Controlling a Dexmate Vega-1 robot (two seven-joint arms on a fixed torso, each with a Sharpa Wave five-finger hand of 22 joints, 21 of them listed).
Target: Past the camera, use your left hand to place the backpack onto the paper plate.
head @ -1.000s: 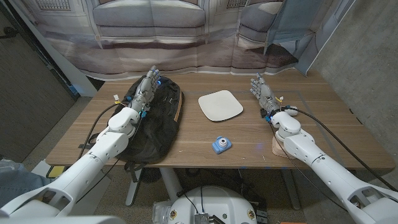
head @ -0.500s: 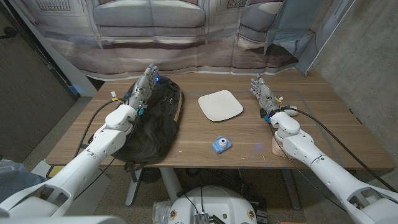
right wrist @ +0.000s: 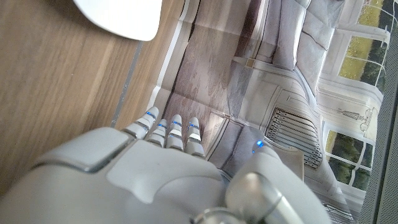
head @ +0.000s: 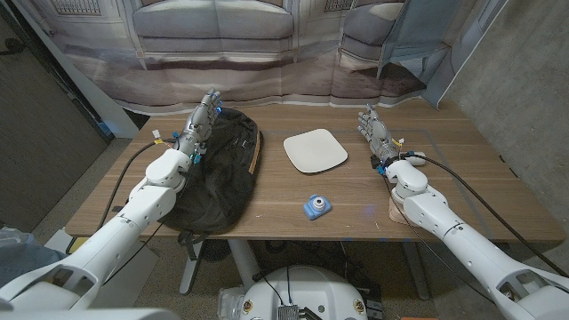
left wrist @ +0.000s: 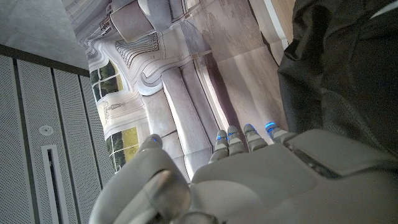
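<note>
A black backpack with a tan side strip lies on the table's left half, its dark cloth beside my left hand in the left wrist view. My left hand is at the backpack's far left edge, fingers straight and apart, holding nothing. The white paper plate lies at the table's far middle; its rim appears in the right wrist view. A small blue toy camera sits near the front edge. My right hand stands to the right of the plate, fingers straight, empty.
A printed backdrop of sofas hangs behind the table's far edge. A thin wooden piece lies under my right forearm. Bare wood lies between the backpack, the plate and the toy camera.
My left hand has slid from on top of the backpack toward its far left edge. The right hand and the objects have not moved.
</note>
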